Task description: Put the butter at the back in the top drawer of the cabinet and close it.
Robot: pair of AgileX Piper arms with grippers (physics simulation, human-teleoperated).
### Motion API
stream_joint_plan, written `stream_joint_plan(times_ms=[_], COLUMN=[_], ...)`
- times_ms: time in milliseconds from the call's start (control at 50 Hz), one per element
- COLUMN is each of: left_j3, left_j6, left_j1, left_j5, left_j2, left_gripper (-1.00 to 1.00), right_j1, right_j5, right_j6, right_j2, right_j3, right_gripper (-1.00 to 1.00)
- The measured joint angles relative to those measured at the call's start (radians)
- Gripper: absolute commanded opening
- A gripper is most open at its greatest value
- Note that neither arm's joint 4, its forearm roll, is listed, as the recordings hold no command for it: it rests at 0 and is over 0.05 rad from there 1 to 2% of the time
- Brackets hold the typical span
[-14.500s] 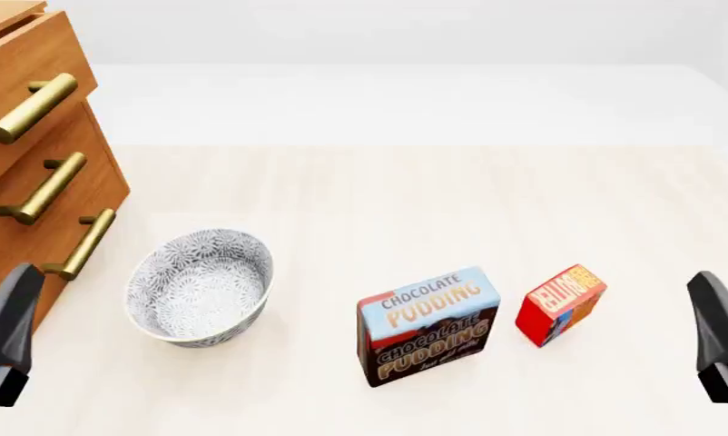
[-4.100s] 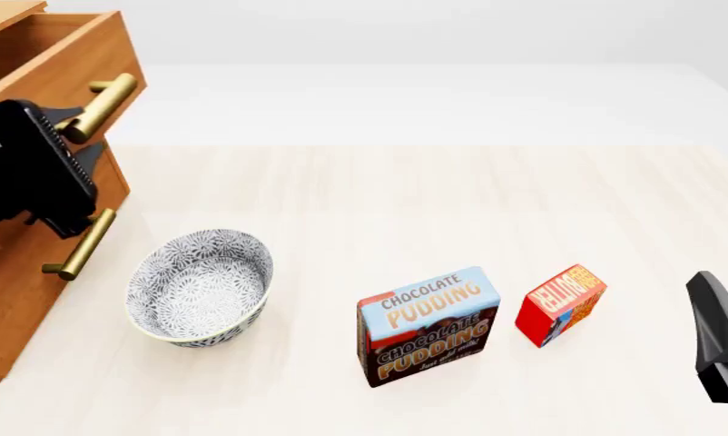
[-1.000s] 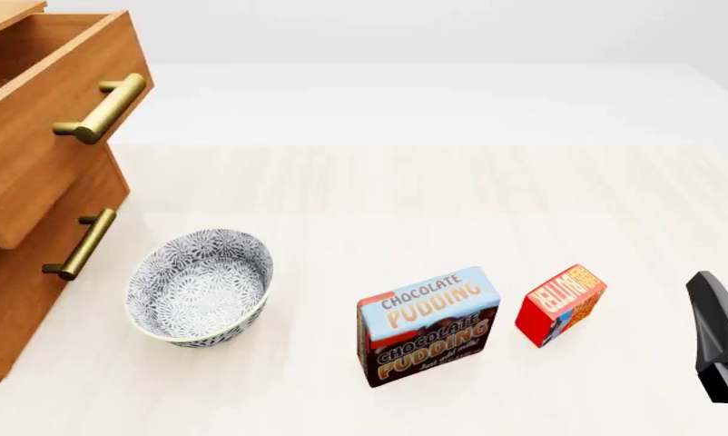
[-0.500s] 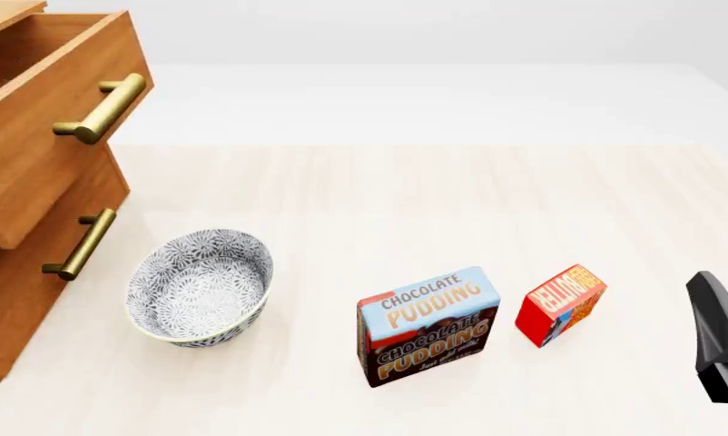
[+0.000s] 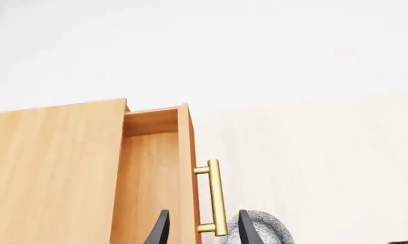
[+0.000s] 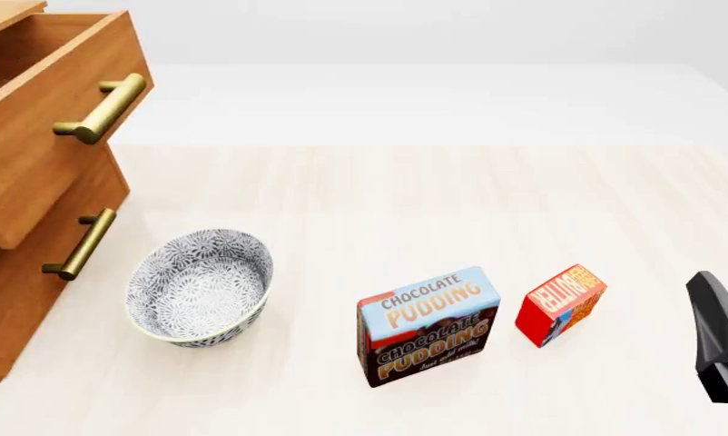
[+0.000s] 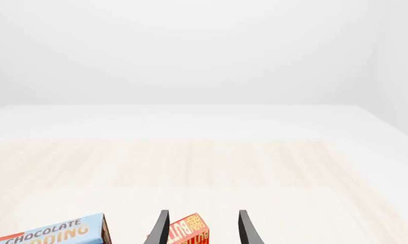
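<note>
Pale wood covers the bench (image 6: pixel 461 200). Nearest, at its right edge, the right claw (image 7: pixel 201 229) is spread wide and empty. The butter (image 6: pixel 560 303) stands just to the left of it, long side pointing away. Farther left, the left claw (image 5: pixel 201 231) hangs wide above the pulled-out top drawer (image 6: pixel 44 136).

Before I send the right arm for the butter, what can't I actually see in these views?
- Inside of the top drawer: front view shows only part of it; the frame edge cuts off the rest.
- Left gripper: out of the front view entirely.
- Butter: right wrist view cuts off its lower part.
- Right gripper: only finger tips show; front view crops it.
</note>
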Motion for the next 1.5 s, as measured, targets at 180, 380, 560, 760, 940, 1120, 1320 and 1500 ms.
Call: stream_joint_plan(times_ms=[180, 380, 560, 760, 940, 1120, 1320, 1500], left_j3=[0.033, 0.068, 0.096, 0.123, 0.150, 0.170, 0.186, 0.199], left_j6=[-0.021, -0.040, -0.052, -0.063, -0.069, -0.077, -0.087, -0.097], left_j1=[-0.002, -0.001, 0.000, 0.002, 0.007, 0.008, 0.011, 0.013], left_j5=[-0.016, -0.034, -0.050, -0.067, -0.084, -0.097, -0.108, -0.118], left_j2=[0.007, 0.010, 0.011, 0.011, 0.008, 0.008, 0.008, 0.010], left_gripper=[1.00, 1.00, 1.00, 1.00, 1.00, 1.00, 1.00, 1.00], right_j1=[0.000, 0.000, 0.000, 0.000, 0.000, 0.000, 0.000, 0.000], right_j5=[0.000, 0.000, 0.000, 0.000, 0.000, 0.000, 0.000, 0.000], right_j6=[0.000, 0.000, 0.000, 0.000, 0.000, 0.000, 0.000, 0.000], right_j2=[0.000, 0.000, 0.000, 0.000, 0.000, 0.000, 0.000, 0.000], right_j3=[0.000, 0.000, 0.000, 0.000, 0.000, 0.000, 0.000, 0.000], right_gripper=[1.00, 1.00, 1.00, 1.00, 1.00, 1.00, 1.00, 1.00])
